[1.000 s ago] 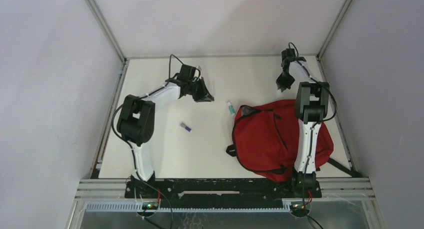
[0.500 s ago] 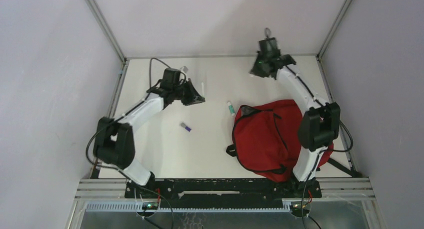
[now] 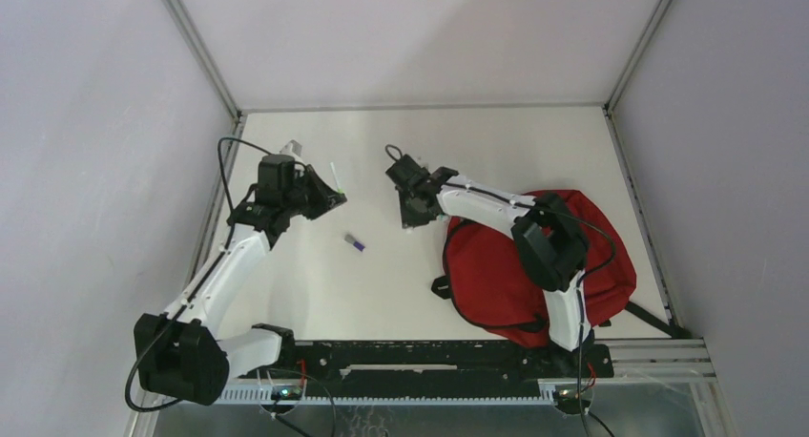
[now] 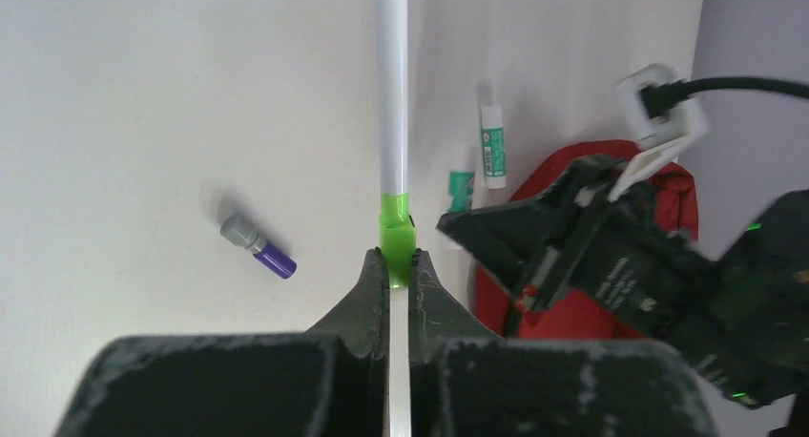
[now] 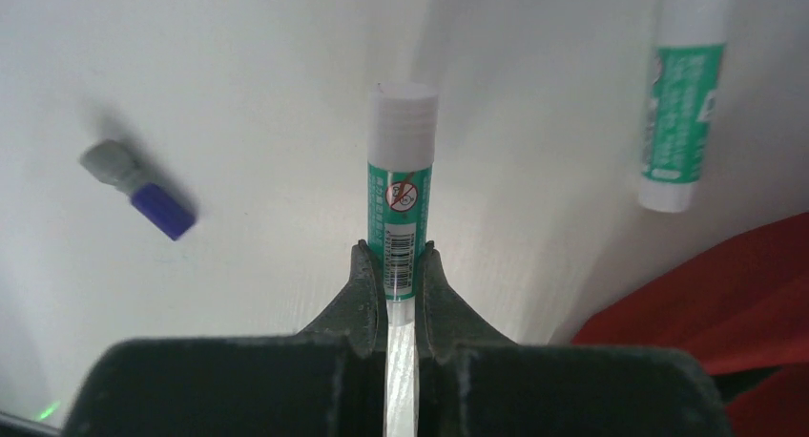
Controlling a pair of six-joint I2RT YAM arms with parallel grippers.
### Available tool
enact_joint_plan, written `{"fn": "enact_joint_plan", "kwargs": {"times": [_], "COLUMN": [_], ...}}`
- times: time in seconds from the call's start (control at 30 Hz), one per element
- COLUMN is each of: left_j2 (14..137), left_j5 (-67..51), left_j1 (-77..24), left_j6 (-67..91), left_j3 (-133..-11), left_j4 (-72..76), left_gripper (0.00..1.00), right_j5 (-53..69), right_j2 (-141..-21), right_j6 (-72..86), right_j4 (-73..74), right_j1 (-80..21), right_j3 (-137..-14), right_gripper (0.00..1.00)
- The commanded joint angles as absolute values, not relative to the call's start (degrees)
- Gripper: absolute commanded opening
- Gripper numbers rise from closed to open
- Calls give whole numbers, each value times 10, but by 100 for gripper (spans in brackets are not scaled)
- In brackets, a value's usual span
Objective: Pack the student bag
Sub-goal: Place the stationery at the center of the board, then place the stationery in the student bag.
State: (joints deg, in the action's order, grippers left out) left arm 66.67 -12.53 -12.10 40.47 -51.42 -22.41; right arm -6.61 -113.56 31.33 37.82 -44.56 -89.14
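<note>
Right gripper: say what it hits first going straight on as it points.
Probably only the bare table, touched first by the bottom end of the glue stick that the right gripper holds. The second glue stick and the small purple item lie off to the sides. Depth is unclear.

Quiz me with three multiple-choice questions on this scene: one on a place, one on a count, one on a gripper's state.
1. The small purple item lies: A in the student bag; B in a gripper; C on the table.
2. Glue sticks in view: A one; B two; C four.
3. The left gripper is: A shut on the white pen; B open; C shut on a strap.
Answers: C, it lies on bare table left of the bag. B, the held glue stick in the right gripper plus the loose glue stick on the table. A, it clamps the pen.
</note>
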Motion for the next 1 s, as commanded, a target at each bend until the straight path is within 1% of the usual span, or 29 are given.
{"fn": "enact_joint_plan", "kwargs": {"times": [0.0, 0.03, 0.1, 0.23, 0.33, 0.37, 0.47, 0.57, 0.67, 0.77, 0.83, 0.97], "left_j2": [654, 654, 652, 635, 638, 639, 642, 647, 661, 680, 697, 755], "left_j5": [-125, -129, -133, -129, -136, -139, -137, -125, -114, -115, -117, -131], "left_j1": [-122, -122, -122, -125, -129, -130, -145, -175, -220, -280, -323, -396], "left_j6": [387, 385, 382, 386, 381, 381, 375, 364, 357, 357, 355, 353], "left_j3": [-509, -510, -512, -500, -507, -508, -514, -527, -549, -575, -591, -636], "left_j4": [-221, -220, -220, -201, -200, -200, -200, -205, -212, -209, -202, -183], "left_gripper": [0, 0, 0, 0, 0, 0, 0, 0, 0, 0, 0, 0], "right_j5": [-108, -109, -116, -121, -120, -121, -143, -192, -238, -282, -290, -233], "right_j2": [-1137, -1140, -1145, -1148, -1145, -1141, -1102, -1013, -914, -819, -758, -654], "right_j6": [339, 342, 345, 350, 350, 348, 341, 333, 322, 330, 340, 359], "right_j4": [361, 359, 357, 357, 360, 364, 386, 402, 409, 432, 442, 447], "right_j1": [-465, -467, -472, -479, -482, -484, -486, -482, -460, -410, -368, -250], "right_j3": [-882, -877, -869, -861, -861, -864, -869, -853, -799, -725, -665, -552], "right_gripper": [0, 1, 10, 40, 60, 63, 63, 63, 62, 62, 61, 60]}}
